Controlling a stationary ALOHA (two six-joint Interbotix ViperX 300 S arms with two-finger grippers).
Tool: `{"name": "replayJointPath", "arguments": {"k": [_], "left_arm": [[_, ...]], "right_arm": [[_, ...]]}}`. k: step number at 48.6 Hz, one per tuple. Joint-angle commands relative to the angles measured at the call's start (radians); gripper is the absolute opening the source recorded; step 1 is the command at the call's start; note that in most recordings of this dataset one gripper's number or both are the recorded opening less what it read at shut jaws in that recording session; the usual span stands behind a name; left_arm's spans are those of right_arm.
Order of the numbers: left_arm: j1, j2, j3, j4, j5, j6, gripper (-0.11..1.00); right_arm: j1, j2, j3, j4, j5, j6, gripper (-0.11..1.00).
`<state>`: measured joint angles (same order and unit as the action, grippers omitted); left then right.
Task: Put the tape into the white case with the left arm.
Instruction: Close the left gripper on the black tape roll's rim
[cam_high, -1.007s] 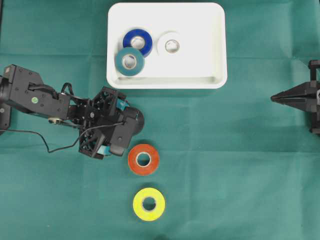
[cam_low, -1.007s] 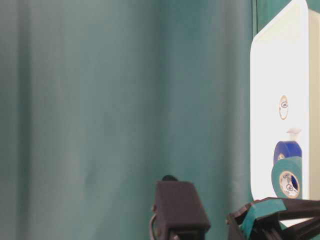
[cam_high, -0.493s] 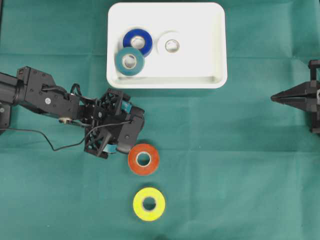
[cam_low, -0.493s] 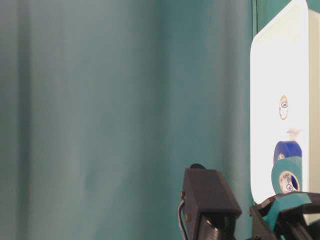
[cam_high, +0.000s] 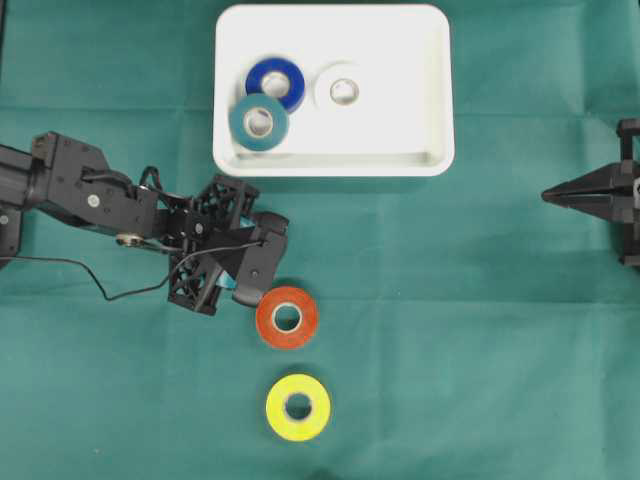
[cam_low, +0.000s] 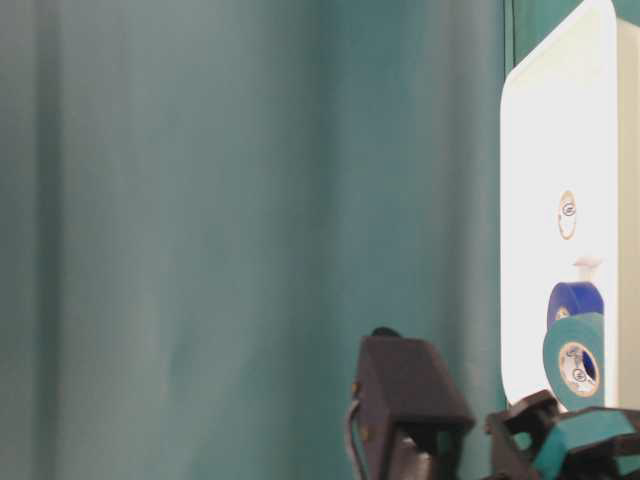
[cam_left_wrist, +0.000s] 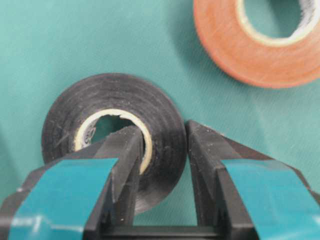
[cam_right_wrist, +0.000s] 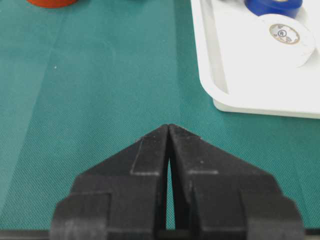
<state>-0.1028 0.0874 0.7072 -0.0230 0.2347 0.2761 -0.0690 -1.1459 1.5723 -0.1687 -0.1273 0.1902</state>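
while clamped through its core, the black tape (cam_left_wrist: 112, 145) wall between the left arm's (cam_high: 100, 200) narrowed jaws

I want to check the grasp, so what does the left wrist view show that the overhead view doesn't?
Only the left wrist view shows the black tape roll, with the left gripper shut on its wall, one finger inside the core.

Only the overhead view shows the white case holding blue, teal and white rolls, the yellow roll, and the shut right gripper.

Both show the orange roll and green cloth.
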Motion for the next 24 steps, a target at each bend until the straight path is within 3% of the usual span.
{"name": "replayJointPath", "arguments": {"k": [1, 13, 24], "left_arm": [[-0.009, -0.063, -0.023, 0.000, 0.025, 0.000, 0.24], [-0.031, -0.164, -0.057, 0.002, 0.143, 0.000, 0.24], [-0.032, -0.206, -0.063, 0.000, 0.161, 0.002, 0.24]], "right_arm": [[-0.002, 0.005, -0.008, -0.002, -0.011, 0.000, -0.09], [-0.002, 0.005, -0.009, -0.002, -0.012, 0.000, -0.09], [-0.002, 0.005, -0.008, -0.002, -0.011, 0.000, -0.09]]}}
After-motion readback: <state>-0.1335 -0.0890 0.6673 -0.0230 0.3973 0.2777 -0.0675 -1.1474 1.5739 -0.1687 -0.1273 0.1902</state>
